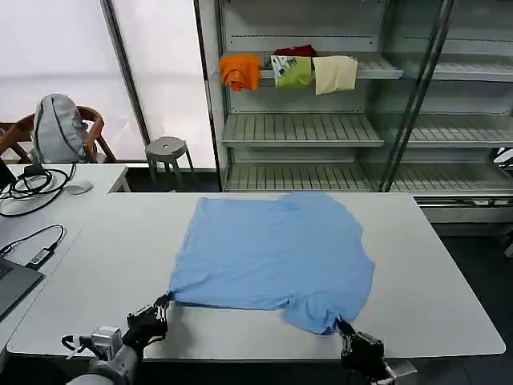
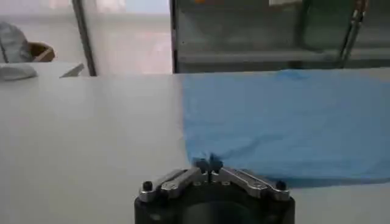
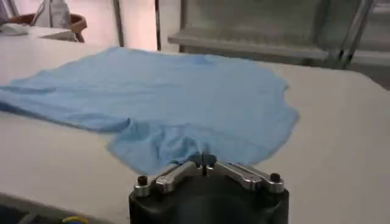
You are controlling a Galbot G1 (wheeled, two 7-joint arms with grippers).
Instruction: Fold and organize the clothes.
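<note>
The clothes, a light sky-blue T-shirt (image 1: 272, 253), lie spread on the white table (image 1: 112, 257) with the plain side up. My left gripper (image 1: 163, 304) is shut on the shirt's near left corner at the table's front. In the left wrist view that gripper (image 2: 208, 163) pinches the blue edge of the shirt (image 2: 292, 122). My right gripper (image 1: 343, 326) is shut on the bunched near right corner. In the right wrist view the right gripper (image 3: 205, 161) holds a fold of the shirt (image 3: 183, 103).
Behind the table stands a shelf rack (image 1: 321, 128) with folded orange (image 1: 240, 71), green (image 1: 292, 70) and cream (image 1: 334, 74) garments. A stool (image 1: 167, 152) and a chair with a grey backpack (image 1: 58, 128) stand at the back left. Cables (image 1: 32, 184) lie on the left side table.
</note>
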